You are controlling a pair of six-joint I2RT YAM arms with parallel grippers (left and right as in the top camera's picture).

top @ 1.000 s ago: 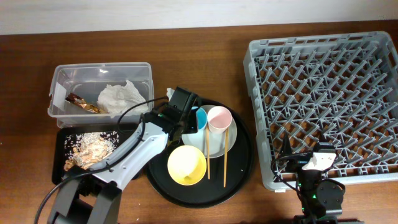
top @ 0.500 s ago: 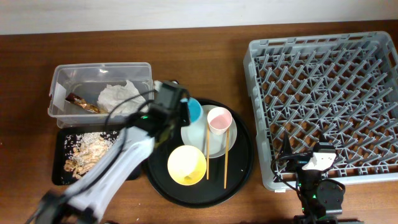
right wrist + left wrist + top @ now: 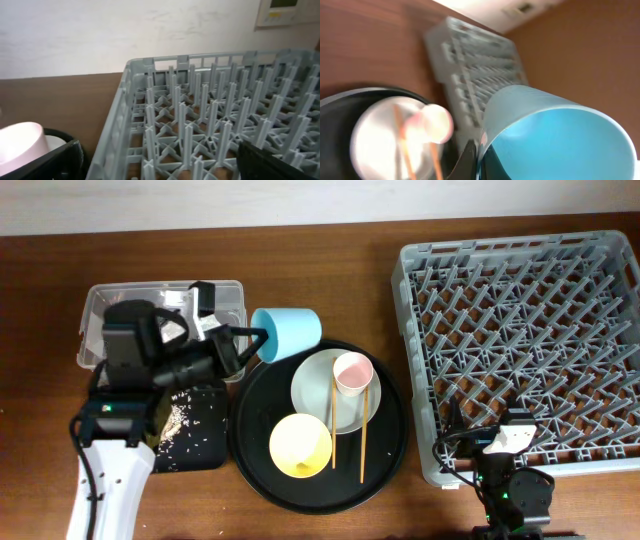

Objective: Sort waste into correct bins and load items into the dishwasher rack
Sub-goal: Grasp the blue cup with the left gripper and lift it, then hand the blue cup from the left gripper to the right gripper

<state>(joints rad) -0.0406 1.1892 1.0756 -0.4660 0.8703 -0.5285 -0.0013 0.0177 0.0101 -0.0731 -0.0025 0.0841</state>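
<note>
Along the right side of the counter sits the dishwasher rack (image 3: 530,340), the largest thing in view, grey, and bare of dishes so far. Left of it is the round black tray (image 3: 385,445). Further left are the clear tub (image 3: 232,298), largely hidden under your left arm, and the shallow black tray (image 3: 205,450) with food scraps (image 3: 178,420) scattered in it.

On the round tray lies the white plate (image 3: 312,385), with the pink cup (image 3: 352,372) standing on it. The yellow bowl (image 3: 300,445) sits beside the plate, and two chopsticks (image 3: 362,435) lie across the plate's edge.

Your left tool (image 3: 250,348) pinches the wall of the light blue cup (image 3: 287,333) at its rim, one finger inside and one outside. The cup hangs on its side above the round tray's far left edge, mouth toward the tool.

That is a thin hold on one wall, so a quick swing may let the cup pivot or slip. The path to the rack probably crosses the plate, and a dropped or low-carried cup could topple the pink cup or scatter the chopsticks.

Your right tool (image 3: 160,165), fingers spread and holding nothing, waits at the rack's near left corner. The arms could meet there. Lowered while tilted, the cup's rim could also catch on the pegs.
</note>
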